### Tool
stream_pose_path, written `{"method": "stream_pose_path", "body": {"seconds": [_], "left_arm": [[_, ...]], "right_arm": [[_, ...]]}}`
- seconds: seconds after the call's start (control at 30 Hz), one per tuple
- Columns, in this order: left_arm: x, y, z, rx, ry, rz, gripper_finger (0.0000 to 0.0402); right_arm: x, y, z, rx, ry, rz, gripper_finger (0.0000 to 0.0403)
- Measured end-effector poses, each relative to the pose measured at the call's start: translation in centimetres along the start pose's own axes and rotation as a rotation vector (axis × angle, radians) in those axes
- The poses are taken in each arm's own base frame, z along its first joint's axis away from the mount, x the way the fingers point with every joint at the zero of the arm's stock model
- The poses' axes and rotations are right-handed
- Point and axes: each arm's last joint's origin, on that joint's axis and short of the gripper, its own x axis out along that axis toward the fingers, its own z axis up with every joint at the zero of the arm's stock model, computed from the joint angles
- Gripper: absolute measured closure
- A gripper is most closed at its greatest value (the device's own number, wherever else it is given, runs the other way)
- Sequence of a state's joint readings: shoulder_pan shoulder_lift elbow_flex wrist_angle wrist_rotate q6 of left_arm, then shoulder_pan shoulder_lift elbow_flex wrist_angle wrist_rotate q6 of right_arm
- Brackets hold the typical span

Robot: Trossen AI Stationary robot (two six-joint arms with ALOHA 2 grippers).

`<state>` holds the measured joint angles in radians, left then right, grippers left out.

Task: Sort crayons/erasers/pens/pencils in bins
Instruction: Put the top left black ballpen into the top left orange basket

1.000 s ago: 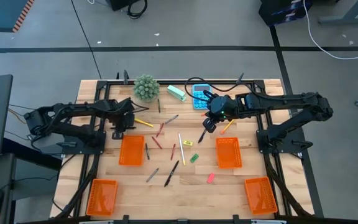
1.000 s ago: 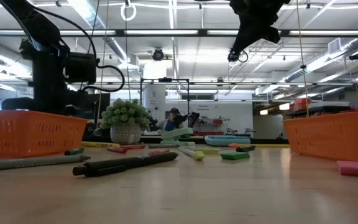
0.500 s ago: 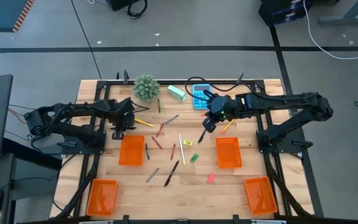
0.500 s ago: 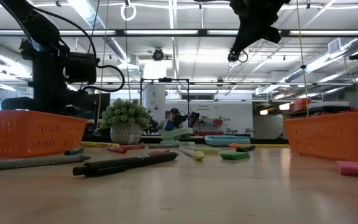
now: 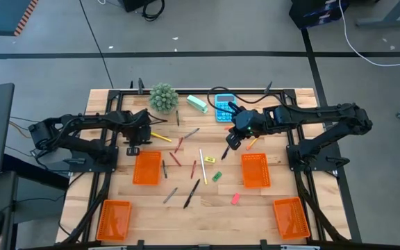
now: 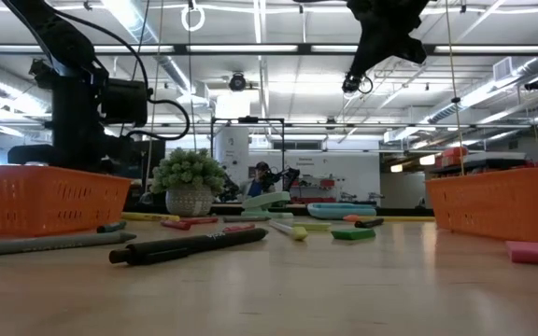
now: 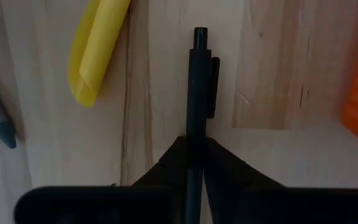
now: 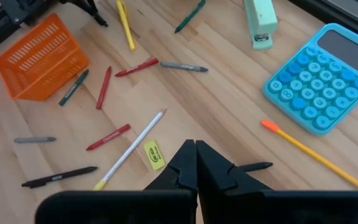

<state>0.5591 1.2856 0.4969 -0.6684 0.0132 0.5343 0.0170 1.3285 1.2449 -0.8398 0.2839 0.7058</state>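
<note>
My left gripper [image 5: 132, 143] sits at the table's left, just beyond the far-left orange bin [image 5: 146, 168], and is shut on a black pen [image 7: 199, 93]. My right gripper [image 5: 232, 141] hangs high above the table's middle [image 6: 353, 84], shut and empty [image 8: 196, 148]. Loose on the wood between them lie red crayons [image 5: 175, 158], black and grey pens [image 5: 192, 194], a pale pencil [image 5: 203, 156], an orange pencil [image 5: 254, 142], and green [image 5: 216, 176], yellow-green [image 5: 209, 160] and pink [image 5: 235, 198] erasers. Three more bins [image 5: 255, 170] [image 5: 114, 219] [image 5: 291, 218] stand around them. My left gripper pinches the black pen's barrel [image 7: 194, 140] between its two fingers. The pen lies level between the fingertips, clip end [image 7: 210, 87] forward. Whether the pen rests on the wood or is lifted clear, I cannot tell.
A blue calculator [image 5: 223, 107], a mint-green block [image 5: 197, 103] and a small potted plant [image 5: 163, 97] stand along the far edge. A yellow stick [image 7: 98, 50] lies close beside the held pen. Bare wood shows near the table's near edge between the two near bins.
</note>
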Motion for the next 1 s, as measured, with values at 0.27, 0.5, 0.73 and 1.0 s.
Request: {"method": "stream_pose_path", "body": {"seconds": [0.27,0.5,0.73,1.0], "left_arm": [[0.0,0.0,0.0,-0.001,0.000,0.000,0.0357],[-0.9,0.6,0.9,-0.035,-0.031,0.022,0.0356],[-3.5,1.8,3.2,-0.102,-0.132,0.070,0.0358],[-7.3,2.7,4.8,-0.138,-0.153,0.074,0.0349]], "right_arm": [[0.0,0.0,0.0,-0.002,0.000,0.000,0.0397],[0.0,0.0,0.0,-0.005,0.000,0.000,0.0397],[0.0,0.0,0.0,-0.027,-0.001,-0.003,0.0397],[0.0,0.0,0.0,-0.084,-0.002,-0.004,0.0397]]}}
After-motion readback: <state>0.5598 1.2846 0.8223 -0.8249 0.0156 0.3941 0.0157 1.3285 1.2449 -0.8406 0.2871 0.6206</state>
